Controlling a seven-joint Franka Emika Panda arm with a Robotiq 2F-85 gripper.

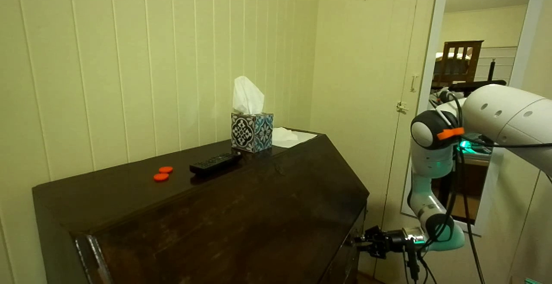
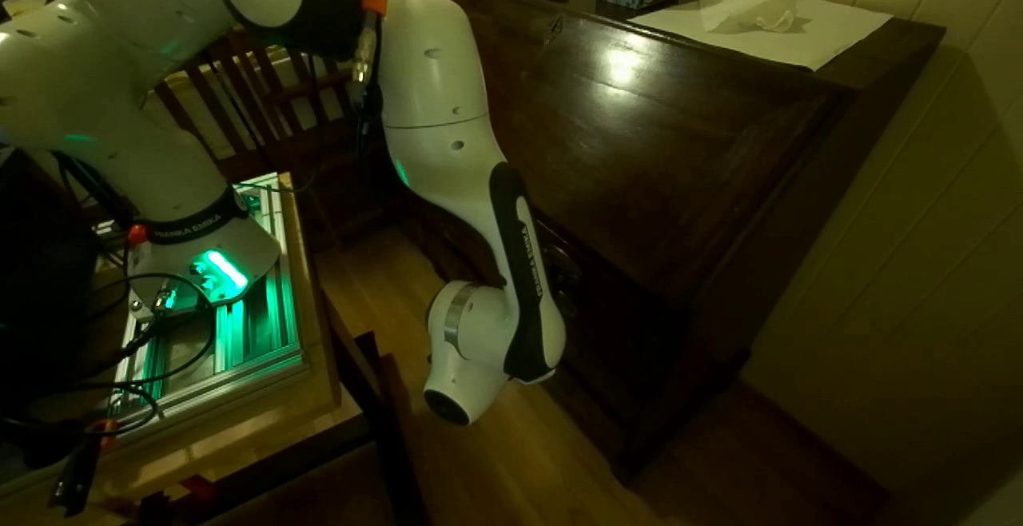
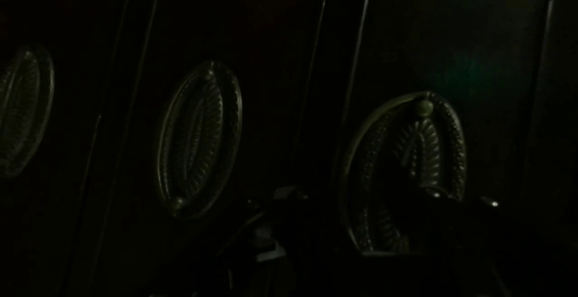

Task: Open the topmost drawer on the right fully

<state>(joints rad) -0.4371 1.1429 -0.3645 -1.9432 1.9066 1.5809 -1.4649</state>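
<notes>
- Apparently shut, the dark wooden top drawer (image 3: 496, 152) sits beneath the glossy brown sloping lid (image 1: 241, 219).
- Its oval, ridged, brass-coloured pull (image 3: 426, 148) is straddled by the black fingers (image 1: 365, 248), which look parted, one above the other, presumably to catch its loop.
- The wrist view shows three matching pulls (image 3: 200, 139) plainly; in an exterior view, the white robot arm (image 2: 447, 110) hides the fingers.
- Two round red discs (image 1: 161, 177) show only in an exterior view, on the dark wooden worktop (image 1: 120, 191).

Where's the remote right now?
In both exterior views, the black remote control lies on top of the slant-front desk, just left of the patterned tissue box.
</notes>
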